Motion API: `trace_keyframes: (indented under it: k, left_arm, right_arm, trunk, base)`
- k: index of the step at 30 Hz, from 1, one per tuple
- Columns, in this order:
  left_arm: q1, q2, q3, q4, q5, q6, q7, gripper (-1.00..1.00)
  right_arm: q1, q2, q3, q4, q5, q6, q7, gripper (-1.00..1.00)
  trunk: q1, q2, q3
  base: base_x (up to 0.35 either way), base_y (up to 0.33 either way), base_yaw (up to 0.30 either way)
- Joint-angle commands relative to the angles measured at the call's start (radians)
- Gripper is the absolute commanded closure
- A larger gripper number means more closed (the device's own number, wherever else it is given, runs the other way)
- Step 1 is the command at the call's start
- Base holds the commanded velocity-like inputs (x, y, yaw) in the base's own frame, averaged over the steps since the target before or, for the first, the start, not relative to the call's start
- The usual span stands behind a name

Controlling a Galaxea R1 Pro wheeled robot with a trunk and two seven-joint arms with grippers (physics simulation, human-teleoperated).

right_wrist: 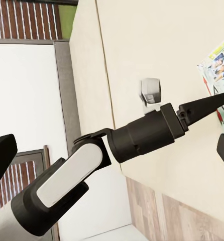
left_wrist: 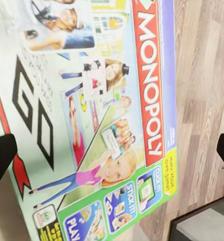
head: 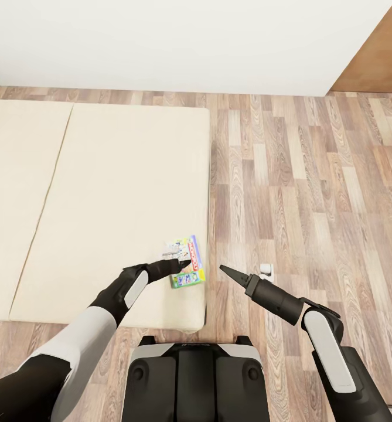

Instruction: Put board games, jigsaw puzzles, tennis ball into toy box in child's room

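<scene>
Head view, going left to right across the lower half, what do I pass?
Bed → left gripper → Monopoly board game lying at the bed's near corner → right gripper over the wood floor.

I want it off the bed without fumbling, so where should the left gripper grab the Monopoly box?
Probably across its long edges. The Monopoly box lies flat near the corner of the bed, so coming straight down suits it. The left gripper is open above the cover, fingertips spread on either side; lowering and closing should pinch the sides.
</scene>
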Motion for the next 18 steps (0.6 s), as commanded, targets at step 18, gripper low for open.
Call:
trace_keyframes:
  k: [18]
  left_arm:
    - [0.000,0.000,-0.004,0.031,0.003,0.004,0.001,-1.00]
  right_arm:
    - [0.000,0.000,-0.001,0.000,-0.002,0.005,0.001,-1.00]
  trunk:
    - [0.001,-0.001,-0.001]
  base:
    - [0.000,0.000,0.000]
